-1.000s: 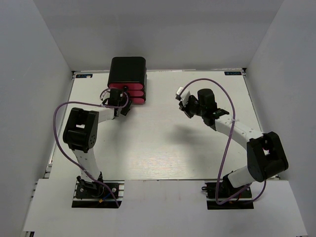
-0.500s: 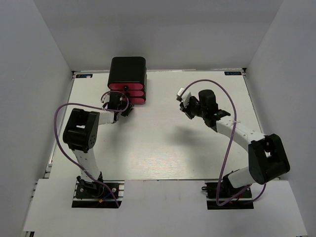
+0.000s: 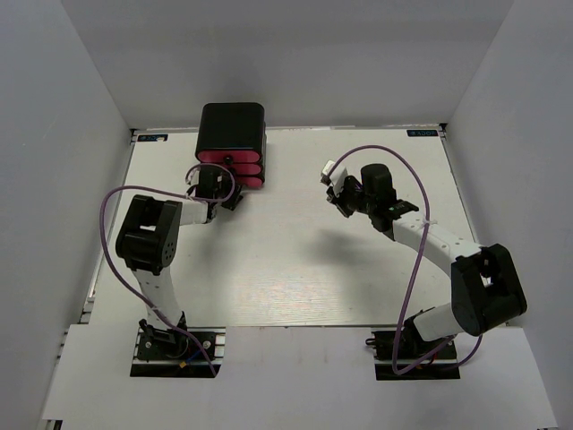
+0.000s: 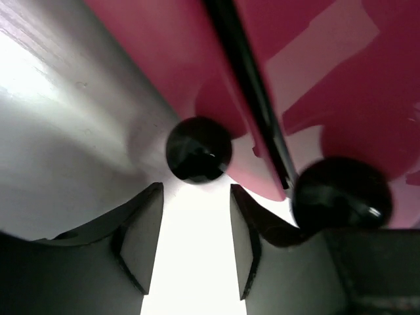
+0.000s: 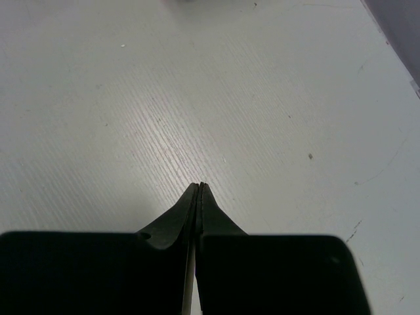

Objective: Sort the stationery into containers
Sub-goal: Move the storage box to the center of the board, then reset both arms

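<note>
The black cabinet [image 3: 231, 124] stands at the back of the table, left of centre, with three pink drawers [image 3: 231, 168] facing me. My left gripper [image 3: 221, 185] is open right in front of the drawers. In the left wrist view its jaws [image 4: 195, 197] stand apart, just short of a round black knob [image 4: 198, 149] on a pink drawer front [image 4: 151, 39], not touching it. A second knob [image 4: 341, 192] shows to the right. My right gripper [image 3: 334, 188] hangs over bare table, shut and empty [image 5: 200, 186]. No stationery is in view.
The white table [image 3: 295, 260] is walled by grey panels at the back and sides. Purple cables loop from both arms. A small dark speck [image 5: 310, 156] and faint scratches mark the table under the right gripper.
My left gripper has moved a little farther towards the drawers, and the lowest drawer front now sits closer to the cabinet. The right arm has barely shifted.
</note>
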